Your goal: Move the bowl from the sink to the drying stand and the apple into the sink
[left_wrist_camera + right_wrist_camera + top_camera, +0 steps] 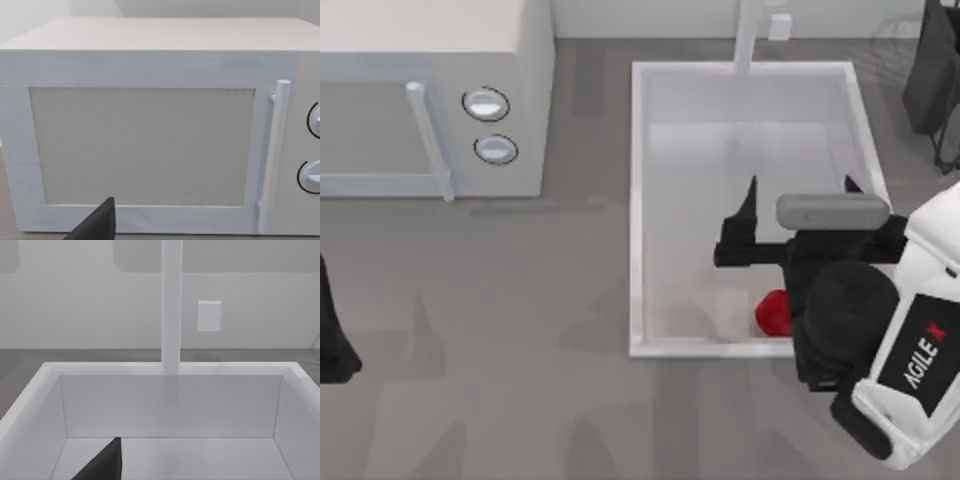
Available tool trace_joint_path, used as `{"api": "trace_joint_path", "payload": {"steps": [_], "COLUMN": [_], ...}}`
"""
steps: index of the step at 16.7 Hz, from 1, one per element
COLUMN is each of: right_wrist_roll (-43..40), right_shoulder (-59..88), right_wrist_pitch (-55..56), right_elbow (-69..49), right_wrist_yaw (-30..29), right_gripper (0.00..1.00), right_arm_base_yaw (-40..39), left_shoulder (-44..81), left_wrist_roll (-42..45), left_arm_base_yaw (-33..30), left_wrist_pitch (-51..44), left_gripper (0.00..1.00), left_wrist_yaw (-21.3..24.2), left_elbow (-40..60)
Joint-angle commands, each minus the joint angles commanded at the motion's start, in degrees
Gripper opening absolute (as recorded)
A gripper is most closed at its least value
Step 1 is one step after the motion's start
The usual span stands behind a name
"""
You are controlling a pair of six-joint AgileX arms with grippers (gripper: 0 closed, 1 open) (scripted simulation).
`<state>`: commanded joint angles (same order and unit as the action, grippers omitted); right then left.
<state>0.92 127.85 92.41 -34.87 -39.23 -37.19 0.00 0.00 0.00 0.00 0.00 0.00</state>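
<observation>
While the apple (772, 312) lay in the sink (638, 200), the right tool (800, 195) hung above it, fingers spread wide and empty; the left tool's (335, 345) state I cannot tell.

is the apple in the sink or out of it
In. The top view shows the apple inside the sink by its near wall, partly under the right arm, whose gripper hangs above with jaws apart.

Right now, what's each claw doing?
Left claw: parked at the table's left edge, cannot be told.
Right claw: open over the sink, holding nothing.
</observation>
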Motion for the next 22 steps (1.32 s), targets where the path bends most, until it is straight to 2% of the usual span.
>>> {"api": "trace_joint_path", "payload": {"steps": [5, 10, 17, 22], "right_wrist_roll": [0.3, 1.5, 2.2, 1.3], "right_shoulder": [-1.8, -16.6, -59.6, -94.3], "right_wrist_pitch": [-1.6, -14.3, -45.1, -67.8], "right_elbow": [1.4, 11.3, 28.9, 35.6], "right_wrist_yaw": [1.3, 10.1, 25.5, 33.7], "right_gripper": [1.0, 1.0, 1.0, 1.0], "right_arm_base_yaw": [0.7, 6.6, 20.1, 29.0], "left_shoulder": [0.0, 0.0, 0.0, 0.0], "left_wrist_roll": [0.0, 0.0, 0.0, 0.0], "left_arm_base_yaw": [0.0, 0.0, 0.0, 0.0], "left_wrist_pitch": [0.0, 0.0, 0.0, 0.0], "left_gripper": [1.0, 1.0, 1.0, 1.0], "left_wrist_yaw": [0.0, 0.0, 0.0, 0.0], "left_elbow": [0.0, 0.0, 0.0, 0.0]}}
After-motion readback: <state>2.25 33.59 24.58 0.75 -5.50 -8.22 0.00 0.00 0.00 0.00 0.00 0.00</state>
